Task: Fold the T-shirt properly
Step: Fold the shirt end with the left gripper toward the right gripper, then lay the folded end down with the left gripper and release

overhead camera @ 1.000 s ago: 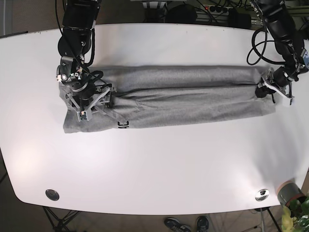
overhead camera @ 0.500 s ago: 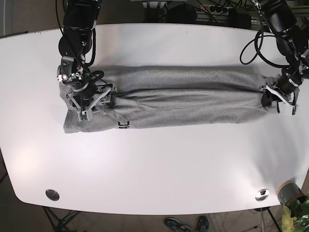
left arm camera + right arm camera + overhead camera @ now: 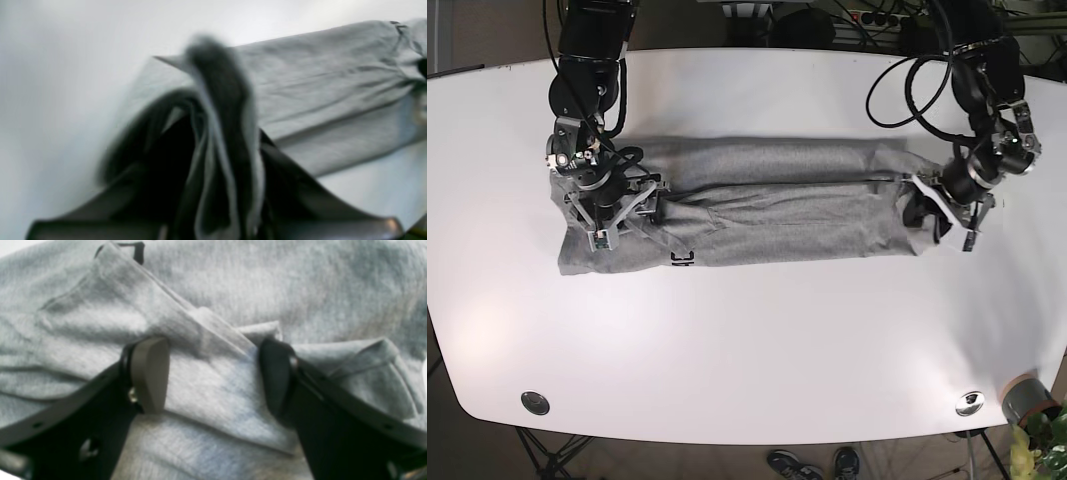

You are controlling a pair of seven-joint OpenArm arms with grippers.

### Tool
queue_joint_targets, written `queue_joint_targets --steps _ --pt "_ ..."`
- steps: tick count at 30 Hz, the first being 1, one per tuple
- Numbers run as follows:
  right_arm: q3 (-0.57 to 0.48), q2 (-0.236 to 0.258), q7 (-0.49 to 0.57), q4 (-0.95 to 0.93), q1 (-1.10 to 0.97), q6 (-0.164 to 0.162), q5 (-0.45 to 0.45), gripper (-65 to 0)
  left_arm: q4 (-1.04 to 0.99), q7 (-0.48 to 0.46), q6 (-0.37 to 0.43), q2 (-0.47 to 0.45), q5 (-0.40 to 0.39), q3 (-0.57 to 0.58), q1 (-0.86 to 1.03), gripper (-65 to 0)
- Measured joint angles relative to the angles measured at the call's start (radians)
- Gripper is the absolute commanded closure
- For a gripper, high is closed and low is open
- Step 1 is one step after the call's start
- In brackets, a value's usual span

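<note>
The heather-grey T-shirt (image 3: 777, 205) lies on the white table (image 3: 747, 340), folded lengthwise into a long band, with black lettering (image 3: 683, 259) at its front edge. My right gripper (image 3: 625, 222) rests on the shirt's left end. In the right wrist view this gripper (image 3: 213, 380) is open, its fingers (image 3: 150, 373) spread on either side of a raised fold of cloth (image 3: 206, 340). My left gripper (image 3: 930, 215) is shut on the shirt's right end and holds it lifted. In the blurred left wrist view, bunched cloth (image 3: 230, 140) hangs from this gripper (image 3: 227, 213).
Two round metal discs (image 3: 535, 403) (image 3: 970, 403) sit near the table's front edge. A grey pot with a plant (image 3: 1027, 400) stands past the front right corner. Cables hang behind the left arm (image 3: 907, 90). Shoes (image 3: 812, 463) show below the front edge.
My left gripper has moved left along the table with the shirt's right end in it, so the band is shorter on that side. The right arm has not moved.
</note>
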Motion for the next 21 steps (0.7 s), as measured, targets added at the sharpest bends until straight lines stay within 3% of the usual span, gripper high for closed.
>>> queue_joint_targets --steps 7,13,21 --pt "-0.002 0.0 0.0 0.0 0.0 -0.002 0.0 -40.9 0.035 0.005 0.08 0.067 -0.007 0.187 -0.034 0.0" --pt "-0.001 0.0 0.001 0.0 0.0 -0.002 0.0 -40.9 0.034 -0.002 0.157 0.096 0.0 0.261 -0.069 0.0" --pt "-0.001 0.0 0.001 -0.001 0.0 -0.002 0.0 -40.9 -0.016 0.0 0.165 0.123 -0.005 0.357 -0.105 0.0"
